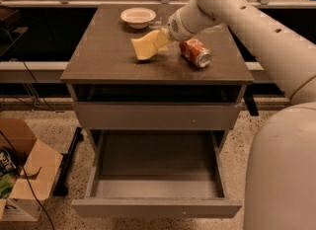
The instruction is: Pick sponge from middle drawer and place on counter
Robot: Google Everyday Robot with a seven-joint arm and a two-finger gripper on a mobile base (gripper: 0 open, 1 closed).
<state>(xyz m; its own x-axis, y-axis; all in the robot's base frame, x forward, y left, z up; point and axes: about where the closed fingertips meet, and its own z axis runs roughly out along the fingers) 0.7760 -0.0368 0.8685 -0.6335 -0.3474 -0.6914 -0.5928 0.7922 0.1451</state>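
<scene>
- Sponge (144,48): being released by end effector (162,38), tilted, low over mid-table (103,51), left of soda can (195,52), nearer than bowl (138,16).
- Middle drawer (155,157): pulled open, holding no sponge.
- Step in hand: placement; the pick appears complete.
- Next move: probably the rest of the release, clear of the can.

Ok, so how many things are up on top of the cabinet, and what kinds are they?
bowl: 1
soda can: 1, lying on its side
sponge: 1, tilted, being released by the gripper over the counter
Total: 3
</scene>
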